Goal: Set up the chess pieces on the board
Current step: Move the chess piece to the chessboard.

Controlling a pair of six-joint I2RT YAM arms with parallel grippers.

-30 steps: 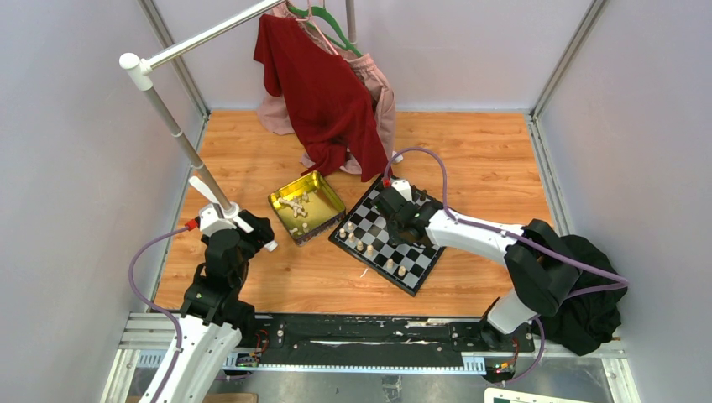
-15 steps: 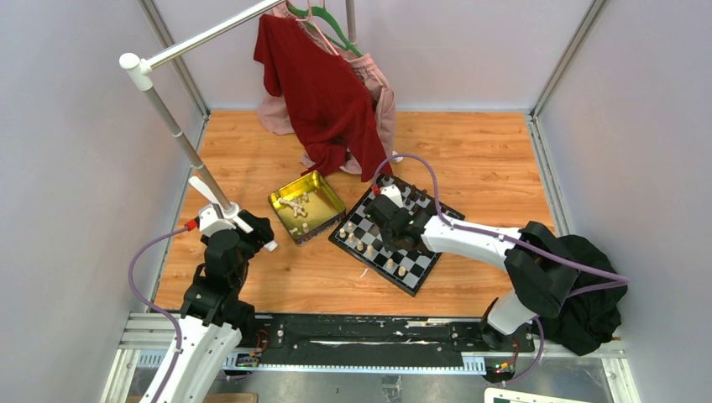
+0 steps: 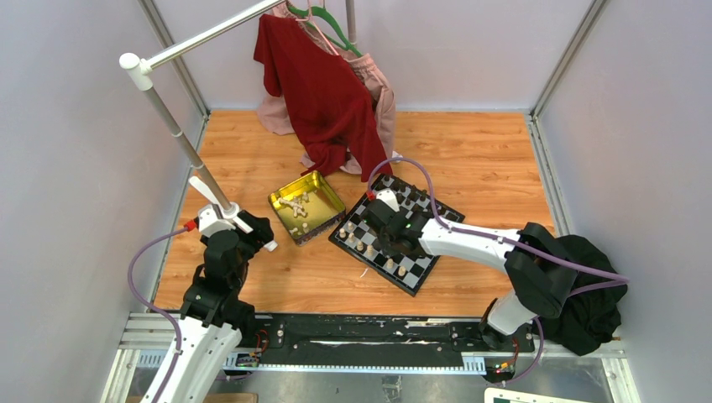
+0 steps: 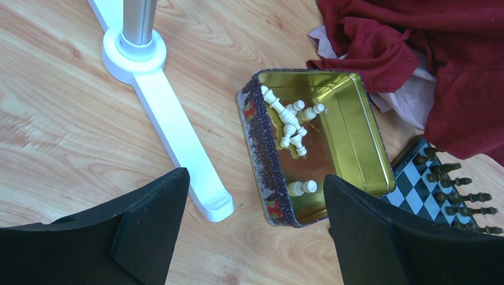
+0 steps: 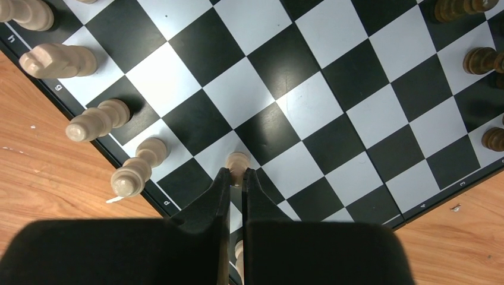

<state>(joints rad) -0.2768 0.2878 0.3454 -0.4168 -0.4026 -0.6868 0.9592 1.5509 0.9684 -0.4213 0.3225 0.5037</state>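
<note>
Wooden tabletop (image 3: pixel 479 168), right arm (image 3: pixel 470 239) low over the board (image 5: pixel 285 77), claw (image 5: pixel 236 174) pinched together.

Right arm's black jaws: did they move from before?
Yes. The right arm slid its jaws leftward across the black-and-white checkered chessboard, toward the cream pieces on its near-left edge.

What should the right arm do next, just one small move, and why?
Probably lift the right gripper straight up: its jaws are shut at a cream pawn standing on the board, and more cream pieces lie in the gold tin.
</note>
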